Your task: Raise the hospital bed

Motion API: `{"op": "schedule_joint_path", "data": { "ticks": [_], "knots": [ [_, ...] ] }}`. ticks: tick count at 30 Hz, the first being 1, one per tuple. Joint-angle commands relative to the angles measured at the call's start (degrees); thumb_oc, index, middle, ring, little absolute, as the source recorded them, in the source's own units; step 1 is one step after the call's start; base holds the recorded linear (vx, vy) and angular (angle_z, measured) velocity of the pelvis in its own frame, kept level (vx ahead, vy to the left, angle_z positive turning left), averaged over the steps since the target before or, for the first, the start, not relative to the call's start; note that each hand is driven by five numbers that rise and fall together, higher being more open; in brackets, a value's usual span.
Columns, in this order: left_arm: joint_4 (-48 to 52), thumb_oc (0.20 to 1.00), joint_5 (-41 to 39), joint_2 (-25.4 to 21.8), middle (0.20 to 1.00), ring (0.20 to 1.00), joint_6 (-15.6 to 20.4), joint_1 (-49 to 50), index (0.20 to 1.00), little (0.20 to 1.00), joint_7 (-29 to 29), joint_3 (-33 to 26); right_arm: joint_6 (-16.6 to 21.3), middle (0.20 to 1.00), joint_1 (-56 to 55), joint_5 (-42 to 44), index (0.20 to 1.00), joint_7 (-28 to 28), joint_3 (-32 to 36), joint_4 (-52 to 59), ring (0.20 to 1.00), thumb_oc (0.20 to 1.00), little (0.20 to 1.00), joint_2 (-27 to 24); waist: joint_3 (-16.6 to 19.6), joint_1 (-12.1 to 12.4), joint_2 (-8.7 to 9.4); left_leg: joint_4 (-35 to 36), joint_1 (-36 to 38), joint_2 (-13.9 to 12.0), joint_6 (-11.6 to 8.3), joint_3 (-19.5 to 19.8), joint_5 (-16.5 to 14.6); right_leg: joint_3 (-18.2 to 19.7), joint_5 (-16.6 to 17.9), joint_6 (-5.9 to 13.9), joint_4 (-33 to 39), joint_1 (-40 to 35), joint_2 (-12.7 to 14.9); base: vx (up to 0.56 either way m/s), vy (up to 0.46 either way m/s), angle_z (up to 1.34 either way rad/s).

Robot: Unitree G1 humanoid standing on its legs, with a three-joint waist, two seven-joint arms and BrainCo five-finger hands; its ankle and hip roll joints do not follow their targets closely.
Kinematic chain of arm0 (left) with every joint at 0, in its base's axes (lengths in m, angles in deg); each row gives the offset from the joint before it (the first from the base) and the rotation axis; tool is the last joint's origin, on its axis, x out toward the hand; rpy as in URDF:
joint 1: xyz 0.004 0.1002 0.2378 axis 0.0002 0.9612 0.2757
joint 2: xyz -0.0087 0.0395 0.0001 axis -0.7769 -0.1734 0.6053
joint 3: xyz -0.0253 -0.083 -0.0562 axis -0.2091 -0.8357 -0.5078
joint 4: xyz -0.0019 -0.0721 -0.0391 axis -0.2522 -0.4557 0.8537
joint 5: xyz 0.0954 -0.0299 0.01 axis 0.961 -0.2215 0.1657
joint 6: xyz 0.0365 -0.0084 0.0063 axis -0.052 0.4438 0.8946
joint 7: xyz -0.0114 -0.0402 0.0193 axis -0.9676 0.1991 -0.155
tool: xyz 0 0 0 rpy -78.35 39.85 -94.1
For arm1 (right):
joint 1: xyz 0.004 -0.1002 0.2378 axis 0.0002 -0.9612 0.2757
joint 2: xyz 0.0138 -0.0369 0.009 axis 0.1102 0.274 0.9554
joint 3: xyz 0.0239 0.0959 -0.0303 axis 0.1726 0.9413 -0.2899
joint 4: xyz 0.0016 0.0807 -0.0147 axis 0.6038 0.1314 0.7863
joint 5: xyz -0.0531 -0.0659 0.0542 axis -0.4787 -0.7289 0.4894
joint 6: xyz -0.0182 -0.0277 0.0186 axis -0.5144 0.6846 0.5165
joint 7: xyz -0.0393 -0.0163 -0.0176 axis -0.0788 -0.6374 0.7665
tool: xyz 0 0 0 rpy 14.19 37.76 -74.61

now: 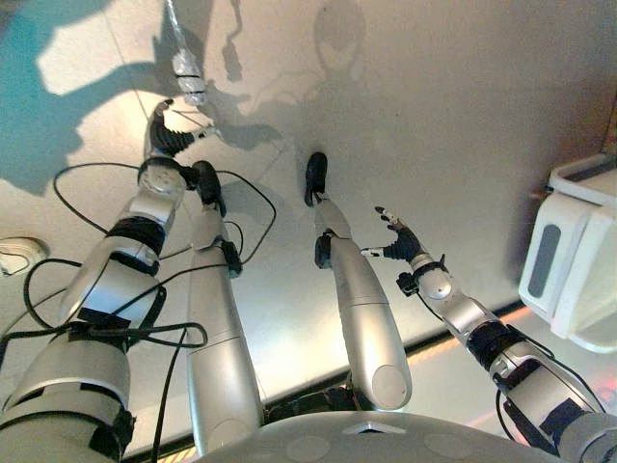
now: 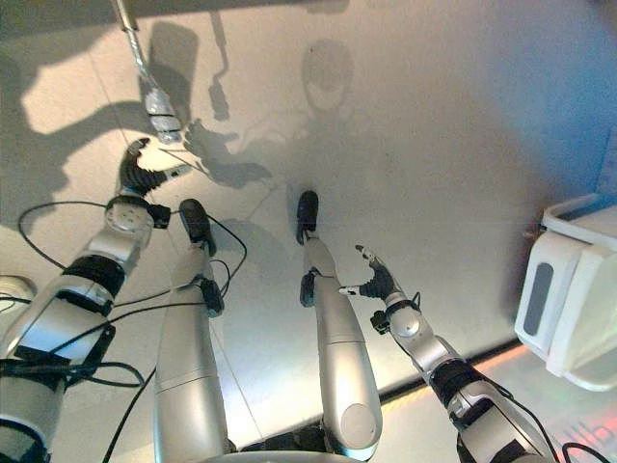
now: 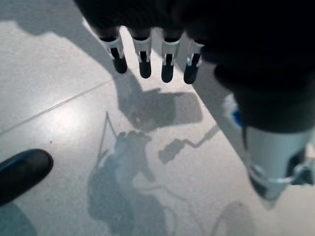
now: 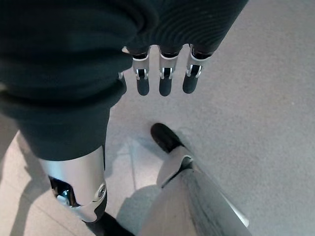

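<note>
The floor (image 1: 434, 116) is pale, smooth tile with wide open room ahead and between the two arms.

At the far left, a silver crank handle (image 1: 190, 79) on a thin rod comes down from the far edge of the scene. At the right edge stands a white plastic bed end panel (image 1: 569, 265) with a grey inset, its near corner rounded. An orange-lit strip (image 2: 501, 357) runs along the floor just near of the panel base.

The left hand (image 1: 174, 130) is raised at the far left, fingers straight and spread, thumb apart, holding nothing. Its fingertips (image 3: 142, 66) sit just near of the crank handle; contact cannot be determined.

The right hand (image 1: 397, 239) hangs right of centre, fingers relaxed and extended, thumb apart, holding nothing. Its fingertips (image 4: 165, 83) hang over bare floor. It lies well apart from the crank handle and near, but clear of, the bed end panel.

A white round object (image 1: 14, 253) lies on the floor at the left edge.
</note>
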State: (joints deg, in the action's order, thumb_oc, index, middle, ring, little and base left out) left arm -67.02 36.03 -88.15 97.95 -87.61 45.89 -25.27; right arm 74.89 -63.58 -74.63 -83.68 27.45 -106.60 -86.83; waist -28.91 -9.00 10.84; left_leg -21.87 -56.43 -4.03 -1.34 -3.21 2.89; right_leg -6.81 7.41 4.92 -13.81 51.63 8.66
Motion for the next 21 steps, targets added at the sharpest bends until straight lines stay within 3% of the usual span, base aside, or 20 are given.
{"op": "schedule_joint_path", "data": {
  "ticks": [1, 3, 5, 8, 10, 13, 14, 21],
  "knots": [
    [2.63, 1.0, 0.05, 3.4, 1.0, 1.0, 1.57, 8.84, 1.0, 1.0, 1.21, -3.78, -1.72, 1.0, -4.03, -1.39, 1.0, -0.78, 1.56, -1.32, 1.0, 1.0, 1.0, -1.84, -0.89, 2.78, -3.34, 3.07, 6.63, 3.65, 1.27, -0.12, -2.17, -0.29, -3.54, 2.08, -3.7, -3.91, 1.53, -0.06, -0.029, 0.15],
    [2.63, 1.0, -0.13, 4.98, 1.0, 1.0, 1.48, 11.57, 1.0, 1.0, 1.99, -4.35, -1.96, 1.0, -3.9, -1.76, 1.0, -0.85, 2.02, -3.09, 1.0, 1.0, 1.0, -1.42, -0.89, 3.18, -4.09, 4.29, 9.05, 3.92, 1.04, -0.25, -1.59, -0.75, -4.06, 1.95, -3.86, -6.12, 1.68, -0.02, -0.016, 0.12],
    [1.51, 1.0, 0.7, 7.81, 1.0, 1.0, 1.23, 18.3, 1.0, 1.0, 4.48, -6.1, -2.99, 1.0, -3.64, -2.61, 1.0, -0.21, 4.19, -8.53, 1.0, 1.0, 1.0, -0.78, -0.89, 4.3, -6.3, 7.65, 16.47, 4.4, 0.79, 0.01, -0.64, -1.57, -5.3, 1.8, -3.98, -12.48, 1.7, -0.01, -0.004, 0.11],
    [0.07, 1.0, 3.46, 9.35, 1.0, 1.0, 0.84, 22.14, 1.0, 1.0, 6.39, -6.29, -3.45, 1.0, -3.27, -2.96, 1.0, 0.55, 6.12, -12.7, 1.0, 1.0, 1.0, -0.27, -0.89, 4.72, -7.47, 10.26, 20.84, 4.37, 0.9, -0.2, 1.44, -2.48, -4.45, 1.21, -3.2, -16.58, 1.43, -0.05, -0.01, 0.12],
    [-2.66, 1.0, 6.05, 11.71, 1.0, 1.0, 0.22, 27.43, 1.0, 1.0, 8.66, -8.14, -4.11, 1.0, -4.35, -3.1, 1.0, 2.08, 9.35, -17.72, 1.0, 1.0, 1.0, 0.43, -0.89, 5.43, -8.96, 13.25, 29.91, 4.19, 0.57, 0.18, 1.73, -3.1, -5.52, 1.21, -2.5, -24.82, 0.88, 0.05, -0.031, 0.08],
    [-3.49, 1.0, 6.33, 12.66, 1.0, 1.0, -0.02, 29.02, 1.0, 1.0, 9.3, -8.97, -4.35, 1.0, -4.81, -3.12, 1.0, 2.42, 10.36, -19.08, 1.0, 1.0, 1.0, 0.83, -0.85, 5.53, -9.3, 14.34, 32.78, 4.18, 0.49, 0.36, 1.72, -3.24, -5.73, 1.25, -2.03, -27.34, 0.62, 0.06, -0.028, 0.01],
    [-5.58, 1.0, 7.63, 14.22, 1.0, 1.0, -0.48, 33.74, 1.0, 1.0, 11.07, -11.18, -4.73, 1.0, -6.6, -2.67, 1.0, 3.64, 13.23, -23.64, 1.0, 1.0, 1.0, 1.44, 2.21, 5.94, -10.45, 16.87, 37.77, 3.66, 0.12, 0.46, 2.31, -3.52, -6.1, 1.47, 0.1, -32.31, -0.06, 0.12, -0.067, 0.06],
    [-9.99, 1.0, 9.28, 16.42, 1.0, 1.0, -1.09, 40.1, 1.0, 1.0, 13.29, -14.77, -5.47, 1.0, -10.63, -1.06, 1.0, 5.34, 17.69, -27.29, 1.0, 1.0, 1.0, 3.03, 9.07, 6.65, -11.21, 20.62, 44.98, 2.98, -0.52, 0.19, 2.79, -3.45, -5.67, 2.11, 4.6, -39.63, -0.77, 0.07, -0.046, -0.04]
  ]
}}
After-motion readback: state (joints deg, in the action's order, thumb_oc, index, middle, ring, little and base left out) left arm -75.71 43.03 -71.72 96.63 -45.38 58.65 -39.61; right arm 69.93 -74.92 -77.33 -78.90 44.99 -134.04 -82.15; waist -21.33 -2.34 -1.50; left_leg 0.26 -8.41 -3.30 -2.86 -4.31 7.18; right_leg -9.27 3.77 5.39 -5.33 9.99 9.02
